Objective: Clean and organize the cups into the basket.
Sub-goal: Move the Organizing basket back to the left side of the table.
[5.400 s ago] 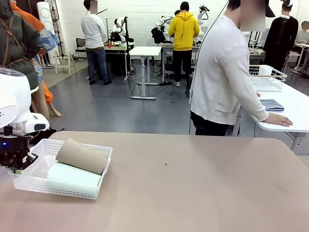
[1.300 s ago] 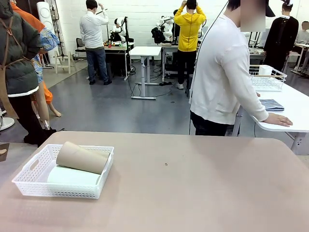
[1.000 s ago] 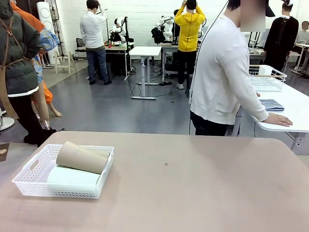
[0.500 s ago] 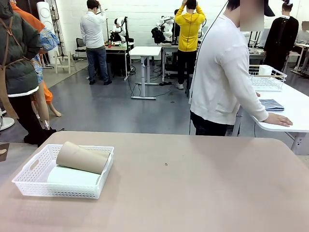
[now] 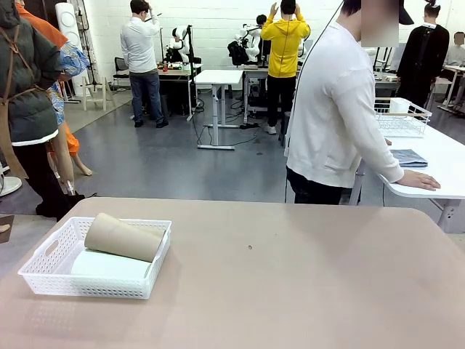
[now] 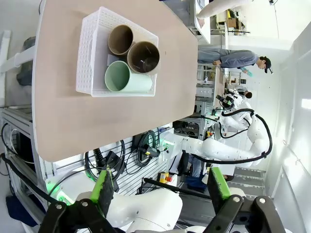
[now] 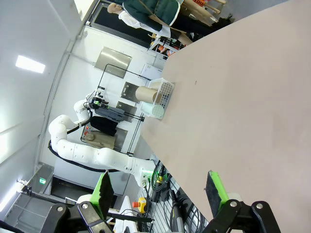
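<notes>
Far beyond the left gripper's (image 6: pixel 158 187) spread fingers, cups (image 6: pixel 130 58) inside basket (image 6: pixel 87 53).

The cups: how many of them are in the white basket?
3, all lying on their sides in the basket: the green cup, a brown cup beside it, and another brown cup next to that.

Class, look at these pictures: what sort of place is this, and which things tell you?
Probably a robotics lab: white robot arms stand at far tables, a wrist-mounted left gripper is held high, well short of the basket of cups.
</notes>
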### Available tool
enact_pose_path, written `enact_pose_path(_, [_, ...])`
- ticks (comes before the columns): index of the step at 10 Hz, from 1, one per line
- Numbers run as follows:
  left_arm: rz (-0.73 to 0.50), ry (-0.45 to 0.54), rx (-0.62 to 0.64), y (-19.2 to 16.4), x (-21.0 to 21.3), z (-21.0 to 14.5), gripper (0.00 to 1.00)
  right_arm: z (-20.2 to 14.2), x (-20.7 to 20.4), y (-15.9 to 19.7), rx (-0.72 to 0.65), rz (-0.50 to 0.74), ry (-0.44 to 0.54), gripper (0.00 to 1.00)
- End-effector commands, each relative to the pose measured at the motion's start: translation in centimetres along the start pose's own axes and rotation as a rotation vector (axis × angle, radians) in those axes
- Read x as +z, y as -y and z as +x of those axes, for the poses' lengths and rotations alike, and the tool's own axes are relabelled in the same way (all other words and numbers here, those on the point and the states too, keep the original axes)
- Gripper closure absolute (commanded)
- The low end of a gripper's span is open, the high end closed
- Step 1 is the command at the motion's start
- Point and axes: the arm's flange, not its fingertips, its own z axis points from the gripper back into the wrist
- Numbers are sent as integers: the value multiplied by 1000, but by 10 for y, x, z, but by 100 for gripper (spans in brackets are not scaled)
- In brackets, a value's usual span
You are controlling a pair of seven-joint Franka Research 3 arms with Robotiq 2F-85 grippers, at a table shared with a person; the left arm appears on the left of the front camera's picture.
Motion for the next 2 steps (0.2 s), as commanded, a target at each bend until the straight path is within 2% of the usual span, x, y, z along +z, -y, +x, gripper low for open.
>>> enact_pose_path(1, [-9, 1, -4, -1, 2, -1, 0, 0, -2, 0, 8, -2, 0, 0])
enact_pose_path(2, [-9, 1, -4, -1, 2, -1, 0, 0, -2, 0, 8, -2, 0, 0])
